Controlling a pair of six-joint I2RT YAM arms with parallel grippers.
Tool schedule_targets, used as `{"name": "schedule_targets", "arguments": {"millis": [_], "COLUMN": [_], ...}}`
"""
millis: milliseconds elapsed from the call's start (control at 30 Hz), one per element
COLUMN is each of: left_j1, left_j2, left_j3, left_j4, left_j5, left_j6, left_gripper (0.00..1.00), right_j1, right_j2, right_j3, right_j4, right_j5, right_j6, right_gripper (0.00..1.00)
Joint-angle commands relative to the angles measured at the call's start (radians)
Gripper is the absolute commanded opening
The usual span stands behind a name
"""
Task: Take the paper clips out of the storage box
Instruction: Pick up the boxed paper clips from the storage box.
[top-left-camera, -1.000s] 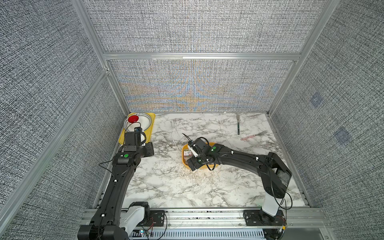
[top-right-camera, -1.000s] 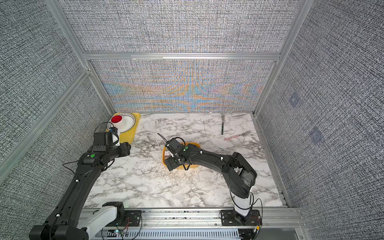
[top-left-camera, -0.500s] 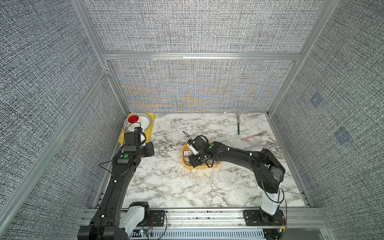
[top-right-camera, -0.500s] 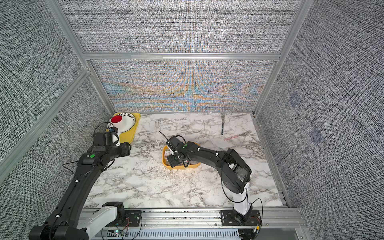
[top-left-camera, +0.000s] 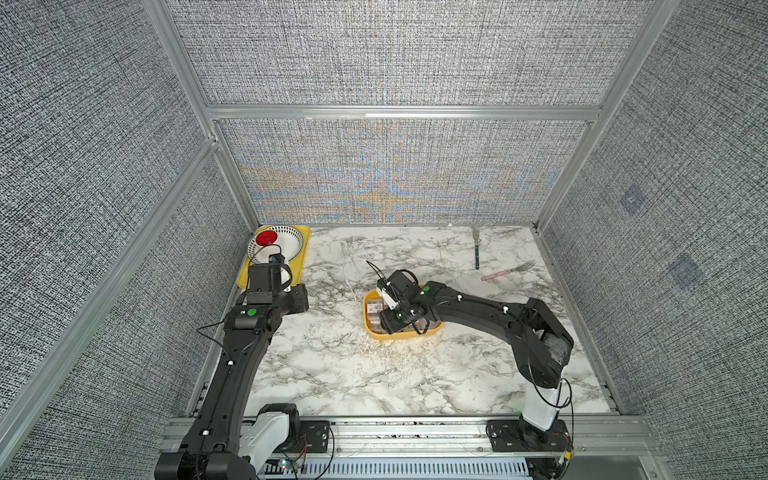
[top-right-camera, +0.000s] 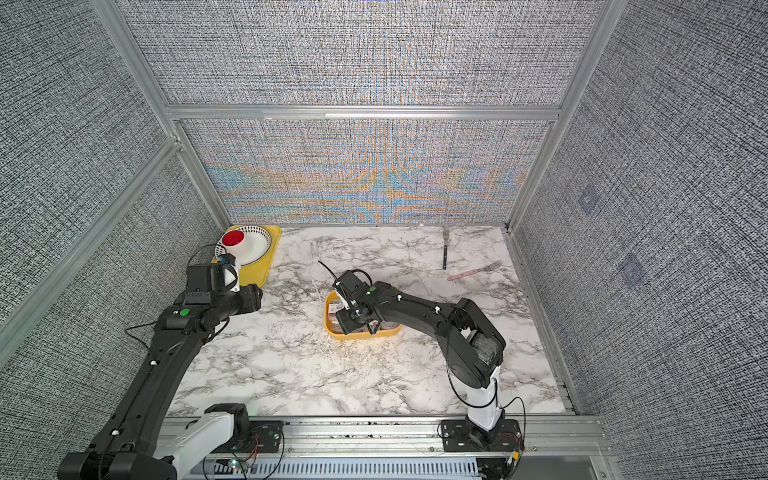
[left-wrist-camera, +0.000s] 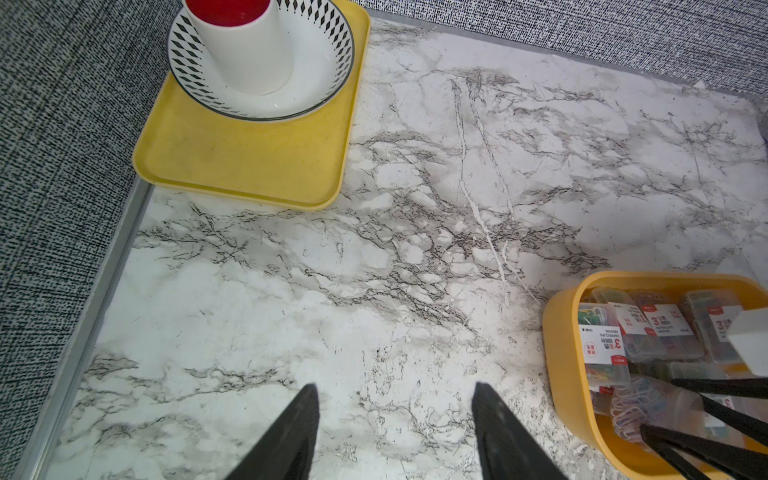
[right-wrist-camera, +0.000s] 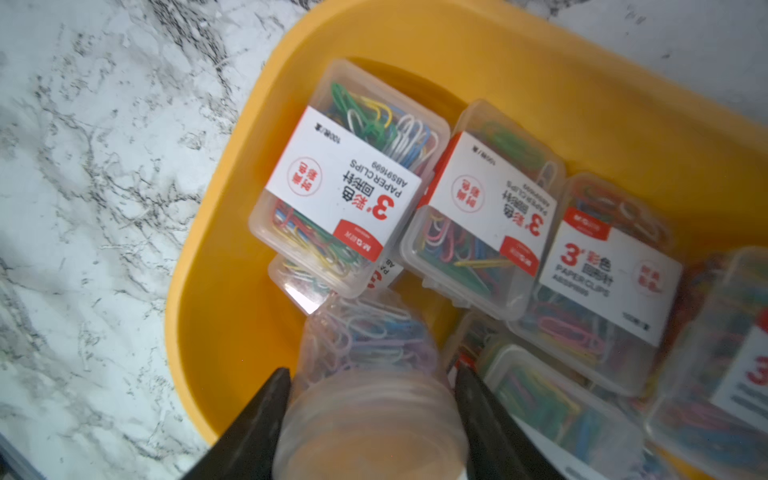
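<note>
Okay, your right gripper (right-wrist-camera: 372, 370) pinches the round clip tub (right-wrist-camera: 365, 415) sidewise to clear the storage box (right-wrist-camera: 232, 332); left gripper (left-wrist-camera: 395, 388) open, empty.

Table (top-left-camera: 332, 374), 12 = back wall. At centre: storage box (top-left-camera: 399, 335), paper clips (right-wrist-camera: 345, 187) packed inside, round tub (right-wrist-camera: 365, 357) at its 7. At 10: tray (top-left-camera: 300, 257), bowl (top-left-camera: 291, 245) on it, cup (top-left-camera: 266, 239) in bowl. Far fork (top-left-camera: 477, 251) at 1, near fork (top-left-camera: 507, 272) at 2.
</note>
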Motion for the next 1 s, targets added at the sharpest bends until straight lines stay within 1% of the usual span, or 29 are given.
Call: {"name": "schedule_targets", "arguments": {"millis": [0,233,433,567,767,967], "left_j1": [0.001,0.000,0.000,0.001,0.001,0.001], "left_j2": [-0.005,-0.008,-0.033,-0.061,-0.149,-0.232], "left_j3": [0.000,0.000,-0.003,-0.006,-0.038,-0.072], "left_j4": [0.012,0.011,0.017,0.021,0.051,0.089], "left_j5": [0.001,-0.004,-0.021,-0.053,-0.139,-0.184], "left_j6": [0.001,0.002,0.000,0.001,-0.015,-0.017], "left_gripper": [0.62,0.62,0.62,0.62,0.62,0.63], "right_j1": [0.009,0.050,0.120,0.189,0.291,0.365], "right_j2": [-0.036,-0.144,-0.223,-0.249,-0.200,-0.061], "right_j3": [0.049,0.168,0.170,0.126,0.079,0.143], "right_j4": [-0.037,-0.144,-0.196,-0.196,-0.179,-0.183], "right_j5": [0.048,0.183,0.247,0.252,0.238,0.248], "right_j6": [0.007,0.016,0.054,0.095,0.148,0.163], "right_gripper": [0.42,0.41,0.40,0.39,0.39,0.39]}}
